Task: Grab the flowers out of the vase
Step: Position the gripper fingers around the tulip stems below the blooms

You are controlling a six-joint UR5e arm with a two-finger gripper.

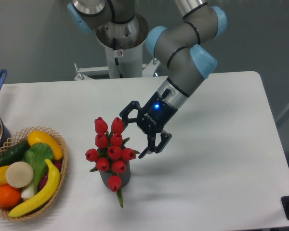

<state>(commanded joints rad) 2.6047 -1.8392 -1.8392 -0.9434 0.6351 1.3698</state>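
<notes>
Flowers (111,149) stand in the vase (116,177) at table (221,159) centre, heads fanning toward eleven o'clock, long axis eleven-to-five. Gripper (135,137), at two o'clock and just beside them, gapes wide, holding nothing.

Lab: pedestal-mounted robot arm (183,48), white table (221,144)
</notes>
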